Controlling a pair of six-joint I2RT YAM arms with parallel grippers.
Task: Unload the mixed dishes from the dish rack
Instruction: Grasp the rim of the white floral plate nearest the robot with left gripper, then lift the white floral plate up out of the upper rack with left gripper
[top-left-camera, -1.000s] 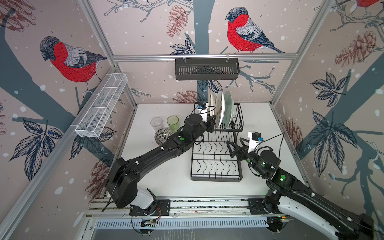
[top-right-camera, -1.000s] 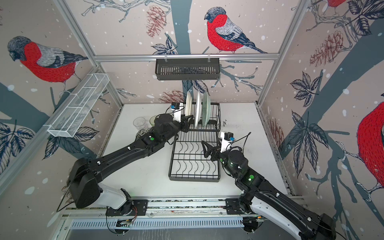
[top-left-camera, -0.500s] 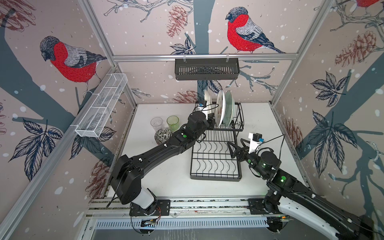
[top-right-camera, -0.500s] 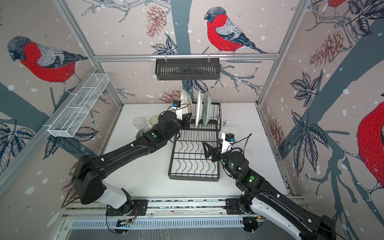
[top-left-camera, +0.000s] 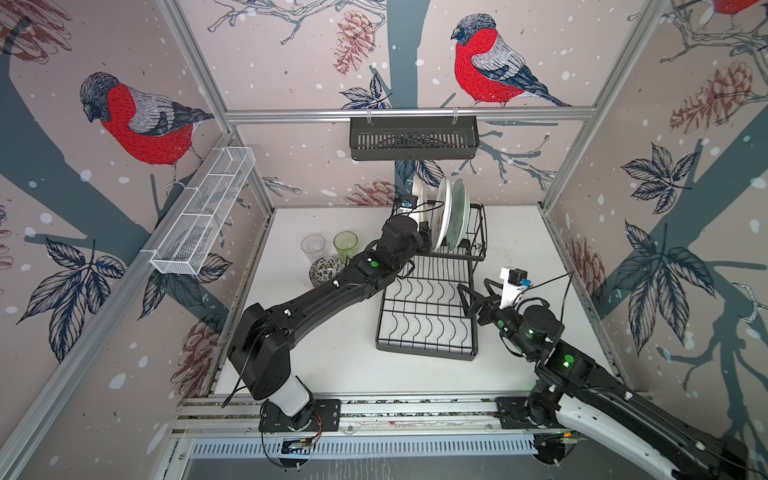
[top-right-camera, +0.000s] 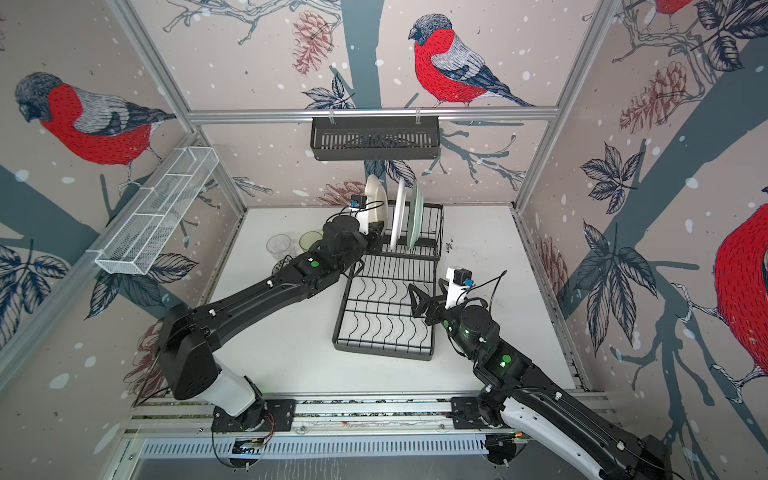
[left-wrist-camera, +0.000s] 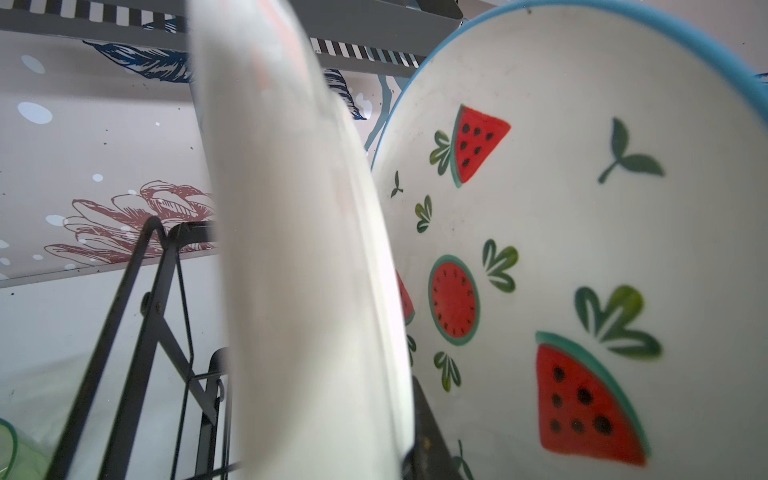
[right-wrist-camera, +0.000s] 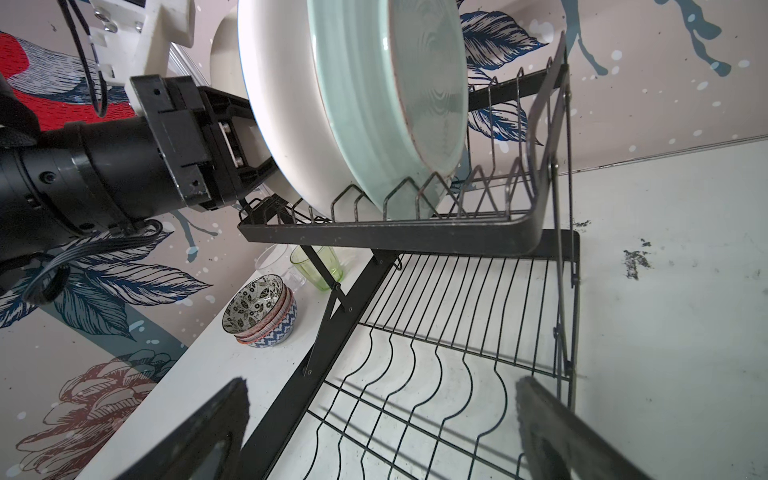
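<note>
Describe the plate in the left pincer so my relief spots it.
Three plates are on edge at the raised rear of the black dish rack. The plain white plate is leftmost in both top views, in the left pincer. Unlike the watermelon plate and pale green plate, it is bare.

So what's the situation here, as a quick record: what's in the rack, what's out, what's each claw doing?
Upright in dish rack: plain white plate, watermelon plate, pale green plate
On table, left of rack in both top views: three stacked bowls, green tumbler, clear tumbler
Rack's flat tray: no dishes
Left gripper: shut on the plain white plate
Right gripper: open, above the flat tray, holding nothing
</note>
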